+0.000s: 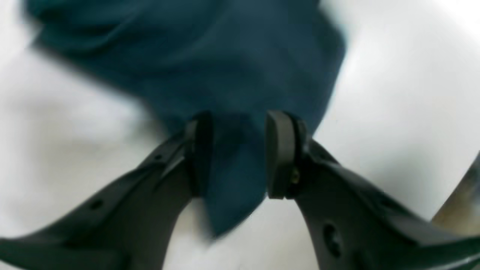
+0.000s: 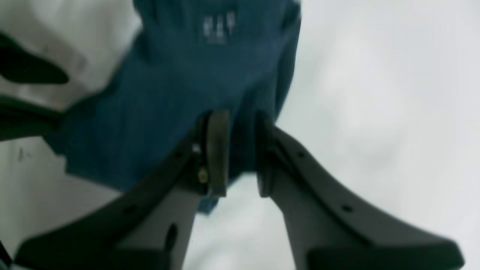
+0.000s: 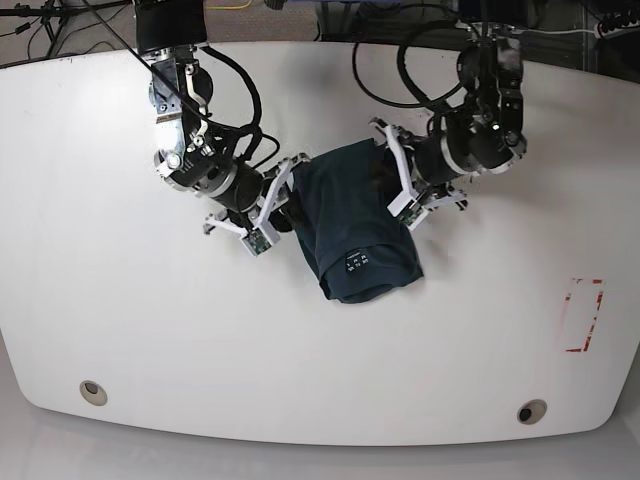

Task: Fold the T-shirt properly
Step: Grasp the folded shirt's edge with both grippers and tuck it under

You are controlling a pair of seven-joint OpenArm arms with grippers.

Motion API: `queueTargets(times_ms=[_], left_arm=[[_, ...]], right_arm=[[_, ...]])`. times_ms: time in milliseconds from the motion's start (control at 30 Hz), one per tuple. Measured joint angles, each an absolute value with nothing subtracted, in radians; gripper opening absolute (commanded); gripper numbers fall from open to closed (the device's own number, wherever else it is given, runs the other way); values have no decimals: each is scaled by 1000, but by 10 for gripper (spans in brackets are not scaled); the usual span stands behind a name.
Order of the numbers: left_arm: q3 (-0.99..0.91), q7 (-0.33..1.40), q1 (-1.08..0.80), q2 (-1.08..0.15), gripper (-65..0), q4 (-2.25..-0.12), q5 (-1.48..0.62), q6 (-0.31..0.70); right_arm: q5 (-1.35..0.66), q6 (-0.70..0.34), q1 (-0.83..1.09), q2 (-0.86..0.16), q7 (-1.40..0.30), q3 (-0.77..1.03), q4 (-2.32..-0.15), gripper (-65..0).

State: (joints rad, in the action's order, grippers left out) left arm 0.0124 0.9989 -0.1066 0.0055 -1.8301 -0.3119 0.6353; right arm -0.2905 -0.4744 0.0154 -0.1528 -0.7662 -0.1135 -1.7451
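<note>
A: Dark teal-navy cloth, one item: the T-shirt (image 3: 355, 225) is lying bunched near the middle of the white table (image 3: 120, 330), between the two arms. Its upper edge is hanging lifted at both sides, and the lower part is sagging down to the tabletop.

B: Any marking on the cloth?

A: A small pale label (image 3: 358, 262) is showing on the lower part in the base view. In the right wrist view the same mark (image 2: 218, 26) is appearing as blurred light strokes, unreadable.

B: Left gripper?

A: The left gripper (image 1: 240, 153) is clenching a fold of the T-shirt (image 1: 210, 67). Cloth is filling the gap between its dark pads (image 1: 279, 153), and a pointed tail of fabric is hanging down past them. In the base view this gripper (image 3: 392, 175) is sitting at the shirt's side on that view's right.

B: Right gripper?

A: The right gripper (image 2: 238, 153) is pinching the T-shirt (image 2: 168, 93) as well, its jaws standing narrow with fabric between them and a small corner poking out below. In the base view it (image 3: 285, 195) is meeting the shirt's opposite edge.

B: Other entries?

A: A red outlined rectangle (image 3: 582, 315) is marking the table well away, towards that view's right edge. Two round fittings (image 3: 93, 391) are sitting near the front edge, one by each corner.
</note>
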Motion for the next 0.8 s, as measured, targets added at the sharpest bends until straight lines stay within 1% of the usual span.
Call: queueTargets(times_ms=[167,433,667,800], left_arm=[[36,926,-83,26,-433,-1725,-315,605],[27,945,-74,16,-433,-1638,-307,602],[27,923,-61,-36,-433,-1600,-264,603],[22,908,-54,-83,-433,-1575,-267,617]], right_arm=[[-289,-524,23,-155,-610,-104,-1646,-533],[-293,-544,-22,-143,-479,-115,-1422,-533],[-289,-535,-75,-114,-340,-106,-1269,-533],[-295,-536,-44,-104,-326,-109,-1264,-534]])
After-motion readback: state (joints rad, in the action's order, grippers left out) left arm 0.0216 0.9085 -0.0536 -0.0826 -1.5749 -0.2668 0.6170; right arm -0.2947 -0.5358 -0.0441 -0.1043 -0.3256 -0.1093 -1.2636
